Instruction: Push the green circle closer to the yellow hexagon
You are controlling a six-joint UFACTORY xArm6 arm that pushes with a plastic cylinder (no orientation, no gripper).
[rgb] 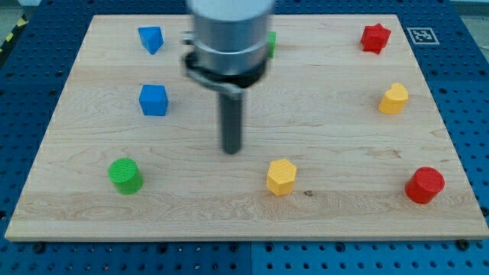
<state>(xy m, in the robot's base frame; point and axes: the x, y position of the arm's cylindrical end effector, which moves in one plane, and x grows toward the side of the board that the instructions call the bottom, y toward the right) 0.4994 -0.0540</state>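
The green circle (124, 176) is a short green cylinder at the lower left of the wooden board (244, 221). The yellow hexagon (281, 176) stands at the lower middle, well to the right of the green circle. My tip (231, 150) is between them and a little higher in the view, closer to the yellow hexagon, touching neither block. The rod hangs from the grey arm body at the view's top centre.
A blue block (151, 38) and a blue cube (153, 100) are at upper left. A green block (270, 43) is partly hidden behind the arm. A red star (375, 37), a yellow block (394, 98) and a red cylinder (425, 185) line the right side.
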